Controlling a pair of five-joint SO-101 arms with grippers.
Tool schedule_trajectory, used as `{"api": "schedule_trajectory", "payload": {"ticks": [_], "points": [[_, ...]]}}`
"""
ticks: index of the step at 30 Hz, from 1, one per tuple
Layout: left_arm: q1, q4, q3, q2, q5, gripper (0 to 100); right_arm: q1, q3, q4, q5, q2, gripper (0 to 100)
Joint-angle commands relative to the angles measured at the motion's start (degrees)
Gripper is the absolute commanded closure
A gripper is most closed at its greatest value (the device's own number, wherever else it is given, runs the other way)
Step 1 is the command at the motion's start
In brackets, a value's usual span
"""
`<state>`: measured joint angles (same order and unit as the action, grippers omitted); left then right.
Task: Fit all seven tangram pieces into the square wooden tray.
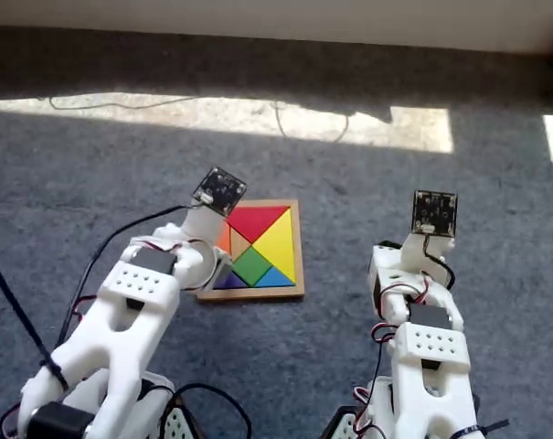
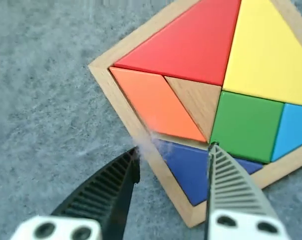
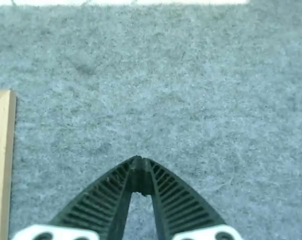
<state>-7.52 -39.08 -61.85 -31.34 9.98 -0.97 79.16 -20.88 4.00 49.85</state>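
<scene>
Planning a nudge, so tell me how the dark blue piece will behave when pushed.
The dark blue triangle looks like rigid painted wood, so it should slide flat, not bend or roll. Hemmed by the tray rim and orange parallelogram, it probably shifts little.

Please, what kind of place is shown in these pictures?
Probably an indoor robot test bench: grey felt-like carpet covers the surface, loose cables lie by a sunlit strip, and the left arm and right arm flank a wooden tray.

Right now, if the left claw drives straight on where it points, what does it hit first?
Left claw likely meets the tray rim at its black finger, the dark blue piece right after; depth unclear.
</scene>
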Motion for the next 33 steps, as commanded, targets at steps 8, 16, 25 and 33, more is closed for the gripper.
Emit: {"api": "schedule_trajectory", "payload": {"ticks": [8,16,25,33], "points": [[10.24,-4.66,-6.37,-21.67,-1.58,79,0.57,-0.4,1.36,0.62,0.84,98.8],[14.73,-4.66,-18.07,-36.44,-1.67,79,1.8,0.22,1.1,0.62,1.54,98.8],[16.22,-5.01,-26.42,-53.32,-1.85,79,1.19,1.27,-9.71,0.09,16.84,98.9],[16.31,-13.01,-30.46,-71.43,-5.36,79,3.91,10.59,-12.79,0.44,38.02,98.9]]}}
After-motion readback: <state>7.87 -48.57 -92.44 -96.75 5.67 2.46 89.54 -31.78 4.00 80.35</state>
